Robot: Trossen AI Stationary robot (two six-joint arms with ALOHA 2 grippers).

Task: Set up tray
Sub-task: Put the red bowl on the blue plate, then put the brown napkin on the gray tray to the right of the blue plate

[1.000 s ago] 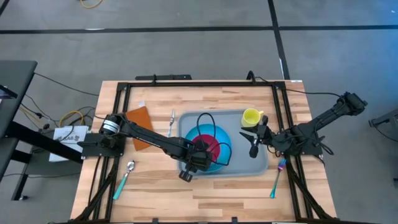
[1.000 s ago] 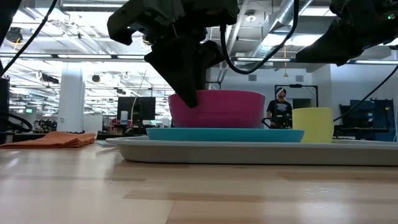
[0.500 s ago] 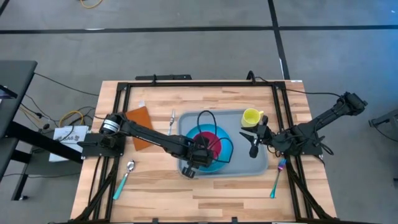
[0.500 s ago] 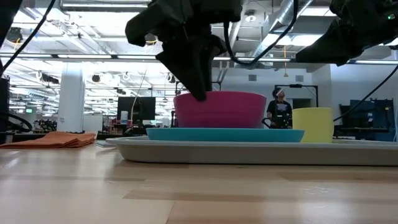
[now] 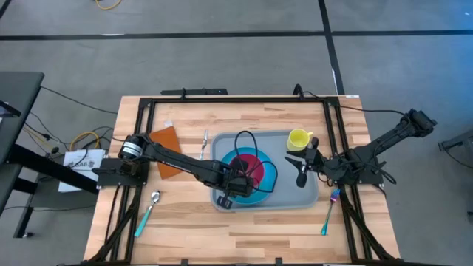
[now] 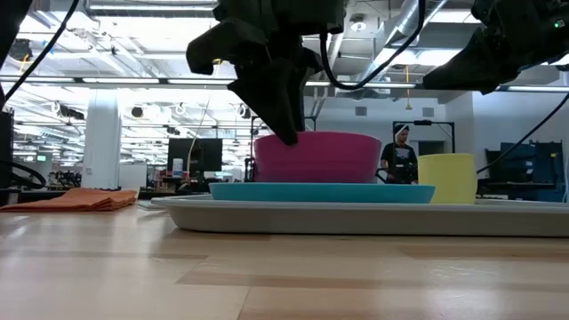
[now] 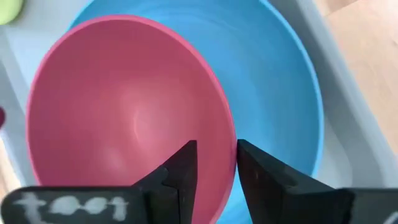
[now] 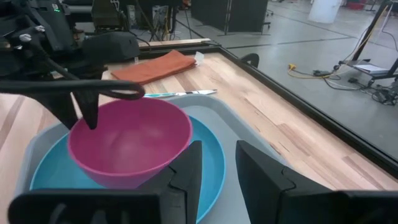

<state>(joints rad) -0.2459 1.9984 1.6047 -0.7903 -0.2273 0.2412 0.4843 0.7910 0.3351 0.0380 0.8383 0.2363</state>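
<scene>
The light grey-blue tray (image 5: pixel 304 198) lies at the table's middle right and bears a round blue plate (image 5: pixel 269 182). A pink bowl (image 5: pixel 250 164) stands on the plate (image 6: pixel 320 192). A yellow cup (image 5: pixel 298 138) stands in the tray's far right corner. My left gripper (image 5: pixel 237 179) reaches over the tray's near left part and is open at the bowl (image 7: pixel 124 112). My right gripper (image 5: pixel 295 168) hovers open above the tray's right side, between cup and plate, touching nothing. My left gripper straddles the pink bowl's rim (image 7: pixel 227 147) on its near left side, one finger inside the bowl and one outside. The fingers (image 6: pixel 286 124) come from above, slanting down from the near left. The bowl sits upright with its base on the blue plate.
An orange napkin (image 5: pixel 166 151) and a knife (image 5: pixel 204 144) lie left of the tray. A teal-handled spoon (image 5: pixel 148 210) lies near the left front. Another utensil (image 5: pixel 329 210) lies right of the tray. Black frame rails edge the table. A person (image 6: pixel 402 156) stands far behind.
My left gripper has moved a little toward the table's far right, open around the bowl's rim. The pink bowl has shifted with it across the blue plate toward the plate's middle.
</scene>
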